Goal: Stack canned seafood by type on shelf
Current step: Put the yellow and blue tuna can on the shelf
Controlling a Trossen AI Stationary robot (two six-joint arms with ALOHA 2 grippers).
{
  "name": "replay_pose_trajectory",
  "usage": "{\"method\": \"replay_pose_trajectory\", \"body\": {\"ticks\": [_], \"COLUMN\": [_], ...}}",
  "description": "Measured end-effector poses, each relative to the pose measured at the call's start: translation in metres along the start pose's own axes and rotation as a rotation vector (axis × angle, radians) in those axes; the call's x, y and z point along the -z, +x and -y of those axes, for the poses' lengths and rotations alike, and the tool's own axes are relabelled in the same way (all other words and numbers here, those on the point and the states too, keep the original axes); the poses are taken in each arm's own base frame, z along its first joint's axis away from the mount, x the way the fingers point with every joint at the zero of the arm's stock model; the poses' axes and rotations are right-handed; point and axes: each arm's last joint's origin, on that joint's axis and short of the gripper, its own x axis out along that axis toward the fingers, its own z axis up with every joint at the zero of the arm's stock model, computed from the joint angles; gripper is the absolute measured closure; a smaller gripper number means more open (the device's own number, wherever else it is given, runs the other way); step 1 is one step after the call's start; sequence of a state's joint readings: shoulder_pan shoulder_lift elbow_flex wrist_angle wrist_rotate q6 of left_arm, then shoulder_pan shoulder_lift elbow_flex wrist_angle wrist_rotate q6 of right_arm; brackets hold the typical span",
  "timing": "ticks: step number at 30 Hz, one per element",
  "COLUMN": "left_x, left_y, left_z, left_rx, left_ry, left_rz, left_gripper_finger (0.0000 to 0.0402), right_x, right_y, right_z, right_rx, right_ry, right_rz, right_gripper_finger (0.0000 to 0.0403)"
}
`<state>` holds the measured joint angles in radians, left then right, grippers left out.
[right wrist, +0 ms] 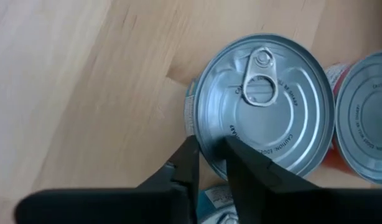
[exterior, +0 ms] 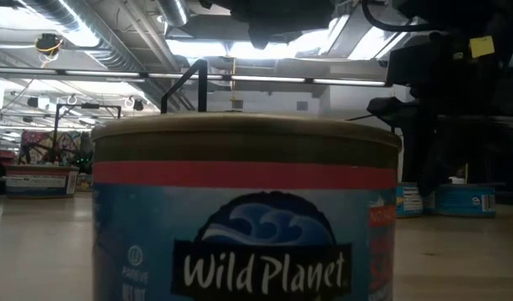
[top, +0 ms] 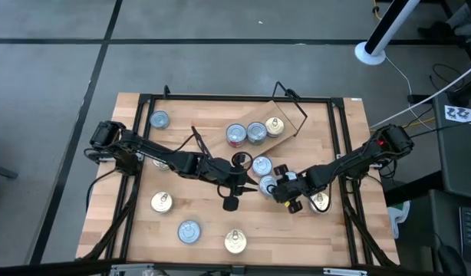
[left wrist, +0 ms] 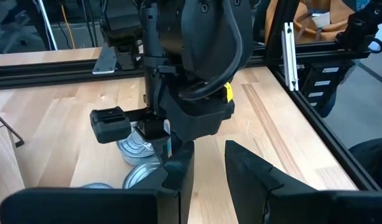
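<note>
My right gripper [top: 275,188] is mid-table, closing on a blue-labelled tin with a silvery pull-ring lid [right wrist: 265,99]. A second silvery tin [top: 261,165] stands just beyond it. My left gripper [top: 234,192] hovers open just to the left of them, holding nothing [left wrist: 208,149]. The shelf [top: 285,123], a light plank with black wire legs, lies askew near the far edge with a gold tin [top: 274,126] on it. Two silvery tins [top: 245,133] stand beside it. Other tins are scattered over the tabletop. My right gripper is about to take the tin by the rim of its lid [right wrist: 206,127]. It comes from above, pointing down, with one finger [right wrist: 241,158] over the lid and the other [right wrist: 185,162] outside the wall. The lid faces up, level. The tin is still on the table.
Loose tins [top: 320,202] stand at far left [top: 159,119], near left [top: 162,202], near middle [top: 189,231] [top: 235,241] and beside the right arm. A blue Wild Planet tin [exterior: 248,217] fills the low view. Black frame rails [top: 220,98] border the table.
</note>
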<state>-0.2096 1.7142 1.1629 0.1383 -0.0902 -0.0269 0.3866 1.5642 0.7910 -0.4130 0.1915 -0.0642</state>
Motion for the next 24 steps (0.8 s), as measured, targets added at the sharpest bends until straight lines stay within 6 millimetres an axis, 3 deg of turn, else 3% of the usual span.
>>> {"method": "replay_pose_trajectory", "body": {"ticks": [17, 24], "left_x": [0.000, 0.000], "left_y": [0.000, 0.000], "left_z": [0.000, 0.000], "left_rx": [0.000, 0.000], "left_ry": [0.000, 0.000], "left_rz": [0.000, 0.000], "left_gripper_finger": [0.0315, 0.0315], "right_x": [-0.011, -0.011], "right_y": [-0.005, -0.005], "right_z": [0.002, 0.002], "right_rx": [-0.007, -0.007], "right_ry": [0.010, 0.013], "right_rz": [0.026, 0.027], "right_gripper_finger": [0.0397, 0.0401]}}
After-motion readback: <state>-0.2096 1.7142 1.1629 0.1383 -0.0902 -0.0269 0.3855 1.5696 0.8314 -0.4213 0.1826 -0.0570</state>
